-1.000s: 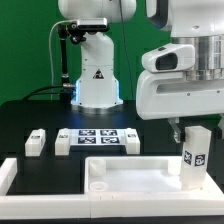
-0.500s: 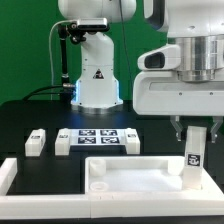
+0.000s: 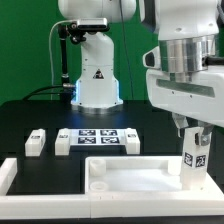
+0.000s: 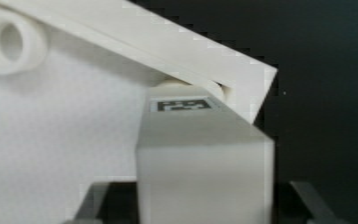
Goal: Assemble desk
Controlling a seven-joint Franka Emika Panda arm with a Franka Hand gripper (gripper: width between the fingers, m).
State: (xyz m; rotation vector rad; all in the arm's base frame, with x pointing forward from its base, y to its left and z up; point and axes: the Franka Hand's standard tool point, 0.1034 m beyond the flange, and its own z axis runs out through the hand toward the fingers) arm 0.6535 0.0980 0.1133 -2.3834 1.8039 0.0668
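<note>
Leg-fitting is the step in hand, as I judge it. My gripper (image 3: 193, 142) is closed narrow on one leg (image 3: 193, 160) and holds it upright by its upper half, at about four o'clock in the exterior view. The tabletop (image 3: 135, 183) lies rim-up at six o'clock, and the leg stands at its corner on the four o'clock side.

From the wrist, the leg (image 4: 202, 165) fills the gap between my fingers (image 4: 105, 205), and its tagged end meets the corner of the tabletop (image 4: 87, 110). Whether that end is already seated in the corner I cannot tell.

One loose leg (image 3: 35, 142) and a second loose leg (image 3: 62, 142) wait at nine o'clock, beside the marker board (image 3: 98, 138), so the job looks to be at an early stage.

Next, I reckon, I must keep the leg square over the corner, press or turn it home without letting it tilt, and only then let go.
</note>
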